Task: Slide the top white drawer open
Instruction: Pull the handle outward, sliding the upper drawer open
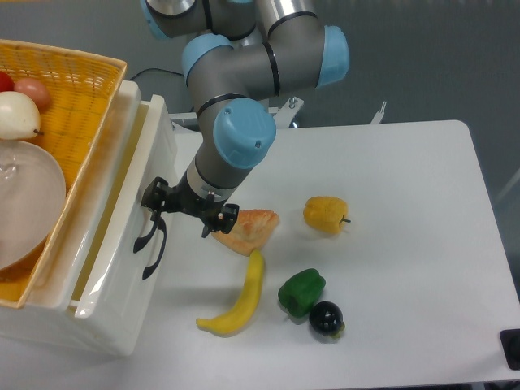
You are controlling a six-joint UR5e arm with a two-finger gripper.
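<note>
At table's left, top white drawer (134, 219) partly out, front facing right, tool (188, 213) fingers straddling its handle.

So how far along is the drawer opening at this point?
Done: the top white drawer is partly out, with a gap open behind its front panel. In hand: the gripper sits at the drawer's black handle; the grip itself is hard to make out. Left: more travel, as only a narrow strip of the inside shows. The lower drawer looks closed.
</note>
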